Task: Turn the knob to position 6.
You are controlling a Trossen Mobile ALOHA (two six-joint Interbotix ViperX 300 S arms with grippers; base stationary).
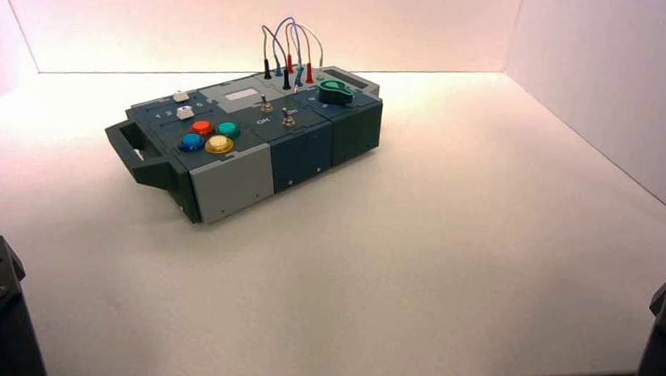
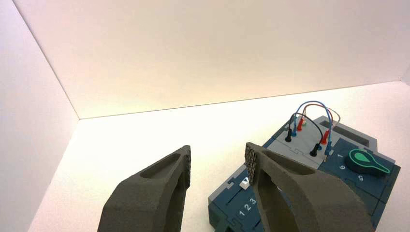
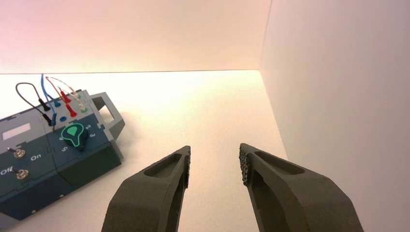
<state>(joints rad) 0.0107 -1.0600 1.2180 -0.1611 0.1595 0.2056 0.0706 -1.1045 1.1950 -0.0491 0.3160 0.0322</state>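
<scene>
The green knob (image 1: 335,91) with a dark round base and a long pointer sits at the far right end of the dark box (image 1: 297,157). It also shows in the left wrist view (image 2: 367,163) and the right wrist view (image 3: 75,133), with numbers printed round it. My left gripper (image 2: 217,160) is open and empty, well short of the box's left end. My right gripper (image 3: 215,162) is open and empty over bare table, to the right of the box. Both arms are parked at the near corners in the high view.
On the box are red (image 1: 202,127), teal (image 1: 228,130), blue (image 1: 192,141) and yellow (image 1: 219,144) buttons, two metal toggle switches (image 1: 288,117), white sliders (image 1: 184,112), looped wires (image 1: 289,46) and a handle (image 1: 132,141). White walls close the table at back and right.
</scene>
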